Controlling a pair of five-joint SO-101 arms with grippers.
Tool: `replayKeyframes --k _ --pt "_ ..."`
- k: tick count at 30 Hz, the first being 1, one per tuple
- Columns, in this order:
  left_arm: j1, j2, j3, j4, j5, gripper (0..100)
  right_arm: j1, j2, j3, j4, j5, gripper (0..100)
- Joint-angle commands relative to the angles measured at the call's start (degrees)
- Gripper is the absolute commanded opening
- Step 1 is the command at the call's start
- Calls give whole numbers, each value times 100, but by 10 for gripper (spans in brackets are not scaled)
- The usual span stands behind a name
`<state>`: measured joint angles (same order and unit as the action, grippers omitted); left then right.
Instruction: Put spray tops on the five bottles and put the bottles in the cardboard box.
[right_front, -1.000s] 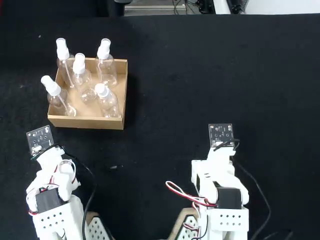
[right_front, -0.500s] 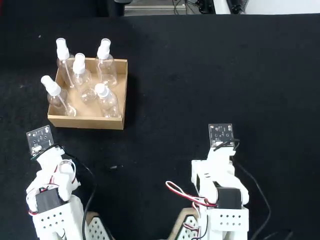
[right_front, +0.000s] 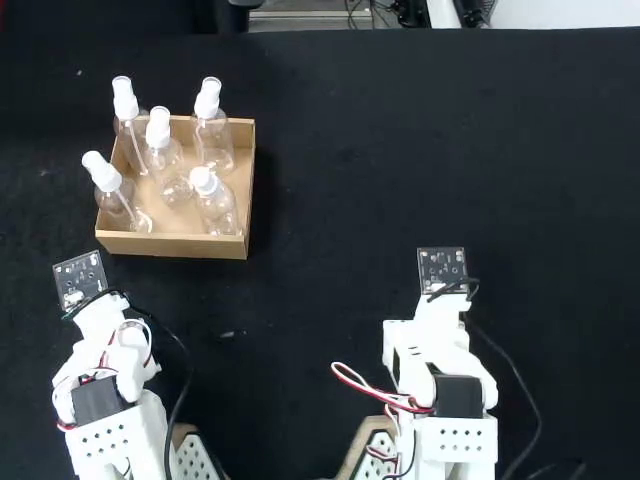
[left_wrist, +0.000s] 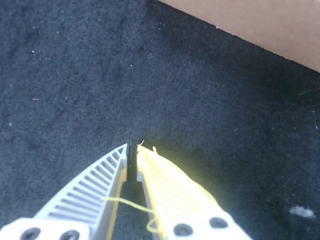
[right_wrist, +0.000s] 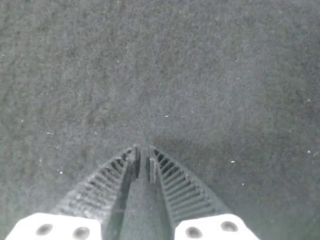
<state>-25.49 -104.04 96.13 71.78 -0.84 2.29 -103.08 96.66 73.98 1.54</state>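
Brown and shallow, the cardboard box (right_front: 170, 243) sits at the far left of the black table (right_front: 400, 150), and we see all five bottles (right_front: 165, 155) inside it, each wearing a white spray top (right_front: 158, 122). Our left gripper (left_wrist: 132, 150) hangs near the box's front wall, fingers pressed together with nothing between them. Our right gripper (right_wrist: 143, 152), well apart from the box, is likewise closed tight and empty over the black cloth.
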Motion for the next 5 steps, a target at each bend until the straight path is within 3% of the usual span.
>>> replayKeyframes --k 1,5 --pt "31 -62 127 141 35 30 79 -541 -22 53 35 11" --pt "31 -62 127 141 35 30 79 -541 -22 53 35 11"
